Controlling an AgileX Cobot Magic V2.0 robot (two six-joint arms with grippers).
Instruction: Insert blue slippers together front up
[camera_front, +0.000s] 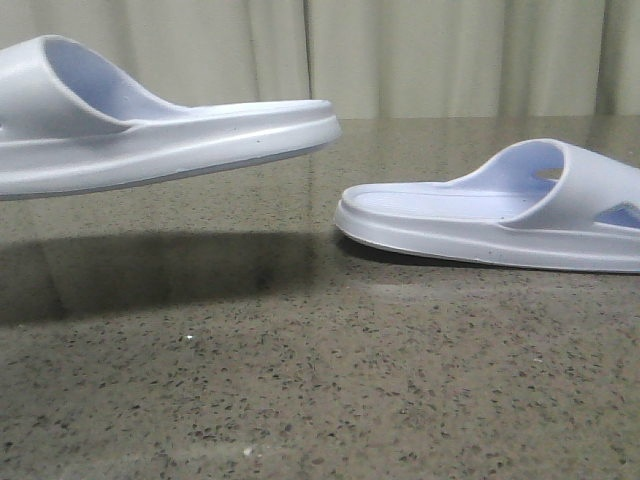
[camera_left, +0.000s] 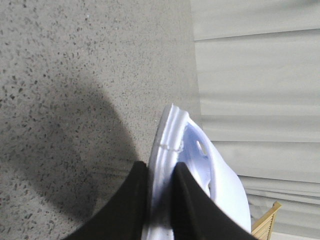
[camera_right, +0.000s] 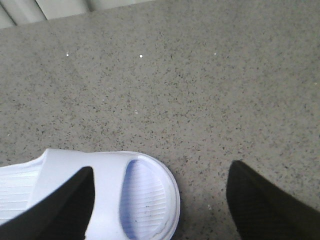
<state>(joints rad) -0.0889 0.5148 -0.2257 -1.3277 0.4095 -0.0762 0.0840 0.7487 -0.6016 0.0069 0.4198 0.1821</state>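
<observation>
One blue slipper (camera_front: 150, 140) hangs in the air at the left of the front view, strap to the left, heel pointing right, its shadow on the table below. My left gripper (camera_left: 161, 172) is shut on this slipper (camera_left: 222, 182), one finger on each side of its sole near the strap. The other blue slipper (camera_front: 500, 215) lies flat on the table at the right, strap to the right. My right gripper (camera_right: 162, 166) is open above that slipper's toe end (camera_right: 150, 197), one finger over the strap and the other over bare table, nothing between its pads. Neither gripper shows in the front view.
The speckled grey-brown stone tabletop (camera_front: 300, 380) runs back to a pale curtain (camera_front: 420, 50). A slatted wooden piece (camera_left: 267, 220) shows at the corner of the left wrist view.
</observation>
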